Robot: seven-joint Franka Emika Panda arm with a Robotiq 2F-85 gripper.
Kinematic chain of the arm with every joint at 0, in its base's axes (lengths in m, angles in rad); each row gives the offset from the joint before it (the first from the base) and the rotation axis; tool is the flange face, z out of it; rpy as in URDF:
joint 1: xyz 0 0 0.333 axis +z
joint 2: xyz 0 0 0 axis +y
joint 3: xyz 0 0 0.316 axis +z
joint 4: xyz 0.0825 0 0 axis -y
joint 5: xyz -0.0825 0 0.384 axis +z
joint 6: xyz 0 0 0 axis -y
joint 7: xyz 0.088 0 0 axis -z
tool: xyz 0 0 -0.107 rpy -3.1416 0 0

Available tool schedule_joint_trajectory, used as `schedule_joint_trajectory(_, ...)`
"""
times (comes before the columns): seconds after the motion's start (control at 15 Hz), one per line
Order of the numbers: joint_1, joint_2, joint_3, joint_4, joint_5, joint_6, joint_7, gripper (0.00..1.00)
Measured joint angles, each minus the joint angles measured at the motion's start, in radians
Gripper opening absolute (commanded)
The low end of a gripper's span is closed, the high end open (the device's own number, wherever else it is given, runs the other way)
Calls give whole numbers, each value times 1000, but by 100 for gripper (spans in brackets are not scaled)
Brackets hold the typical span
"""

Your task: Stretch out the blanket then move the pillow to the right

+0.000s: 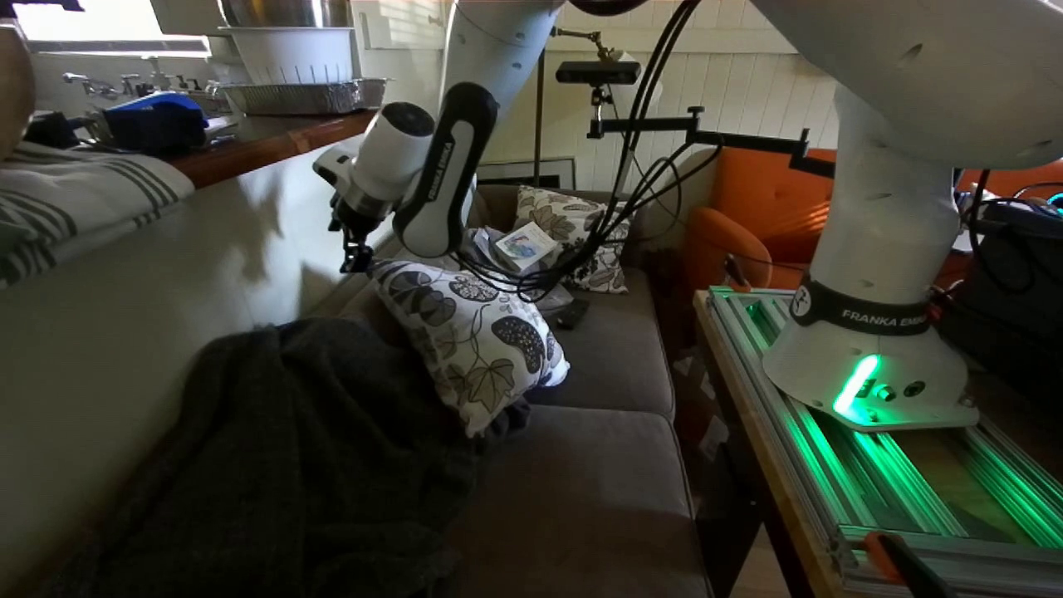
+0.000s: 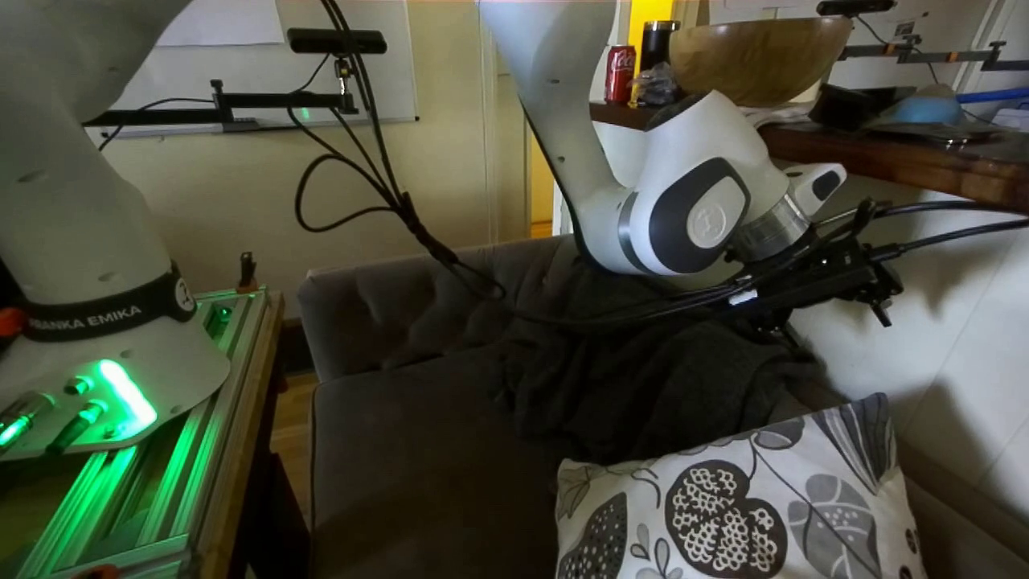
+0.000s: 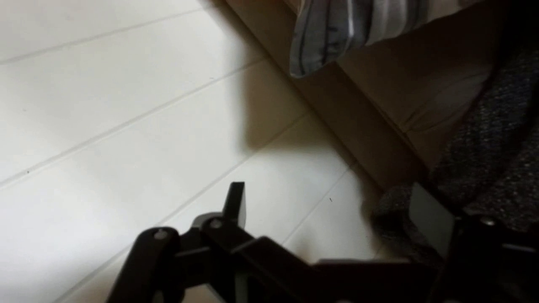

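In an exterior view I am seen from just above the near blanket (image 1: 307, 465), facing past it toward the orange armchair (image 1: 764, 208), my base (image 1: 913, 357) on the right side. In an exterior view facing roughly the opposite way, the pillow (image 2: 731, 515) is nearest, cut by the lower edge, my base at left. Both share my base, the blanket and the pillow. My wrist view looks past my claw (image 3: 332, 210), close to the white wall (image 3: 126, 160), catching the pillow's corner and part of the blanket.
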Motion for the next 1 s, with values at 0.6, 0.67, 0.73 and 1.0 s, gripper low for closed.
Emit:
schedule_joint_trajectory(0.6,114,78,-215,20,24,-127,69,100)
schedule_joint_trajectory(0.67,115,93,-235,28,23,-158,96,100)
schedule_joint_trajectory(0.73,99,99,-227,36,15,-204,108,100)
schedule_joint_trajectory(1.0,-80,66,10,78,-18,-366,78,100)
